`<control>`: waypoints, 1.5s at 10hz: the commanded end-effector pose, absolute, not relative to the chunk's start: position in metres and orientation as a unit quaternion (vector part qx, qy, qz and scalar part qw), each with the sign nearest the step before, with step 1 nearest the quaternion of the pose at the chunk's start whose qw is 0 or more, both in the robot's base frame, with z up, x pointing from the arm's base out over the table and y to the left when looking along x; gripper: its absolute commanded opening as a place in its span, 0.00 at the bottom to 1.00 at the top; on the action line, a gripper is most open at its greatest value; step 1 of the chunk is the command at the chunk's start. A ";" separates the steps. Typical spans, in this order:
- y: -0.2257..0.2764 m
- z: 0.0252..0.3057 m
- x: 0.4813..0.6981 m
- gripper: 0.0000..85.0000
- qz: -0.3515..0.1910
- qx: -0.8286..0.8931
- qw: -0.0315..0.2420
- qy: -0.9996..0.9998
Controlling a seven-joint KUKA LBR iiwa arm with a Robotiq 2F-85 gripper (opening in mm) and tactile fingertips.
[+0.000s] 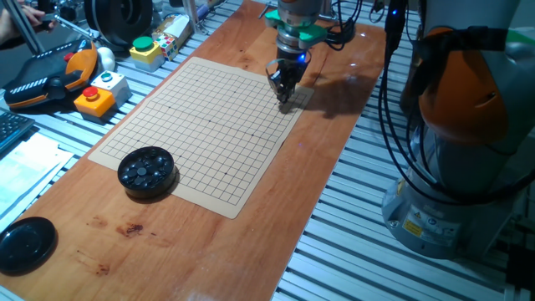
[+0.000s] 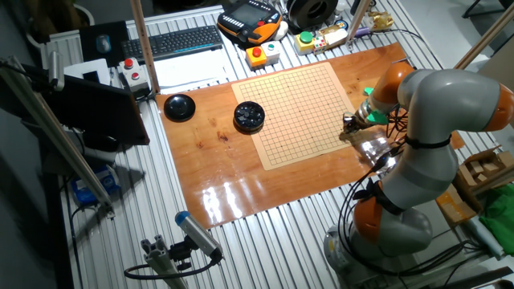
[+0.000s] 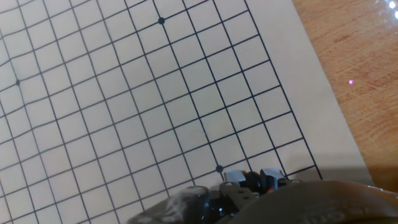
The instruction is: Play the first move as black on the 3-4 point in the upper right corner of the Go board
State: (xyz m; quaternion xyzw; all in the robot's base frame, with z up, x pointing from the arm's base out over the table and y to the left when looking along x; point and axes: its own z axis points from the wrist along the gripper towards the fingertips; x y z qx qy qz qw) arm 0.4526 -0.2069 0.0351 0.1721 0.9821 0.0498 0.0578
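Observation:
The tan Go board (image 1: 201, 125) lies on the wooden table with no stone on its grid. My gripper (image 1: 284, 99) hangs just over the board's far right corner, also seen from the other side as gripper (image 2: 351, 123). In the hand view the two silver fingertips (image 3: 234, 177) stand close together at the bottom edge with a small dark thing between them, which looks like the black stone (image 3: 252, 181). A star dot (image 3: 219, 168) lies just left of the tips. The 3-4 point is a crossing beside that dot; I cannot tell which one.
A round black bowl (image 1: 146, 171) holding stones sits at the middle of the board's near left edge, and a flat black lid (image 1: 25, 244) lies further left. Button boxes (image 1: 100, 92), a pendant and a keyboard (image 2: 173, 42) lie beyond the board. The arm's base (image 1: 460, 167) stands right.

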 end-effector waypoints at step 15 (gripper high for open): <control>-0.208 0.038 0.453 0.29 0.037 0.159 0.055 0.985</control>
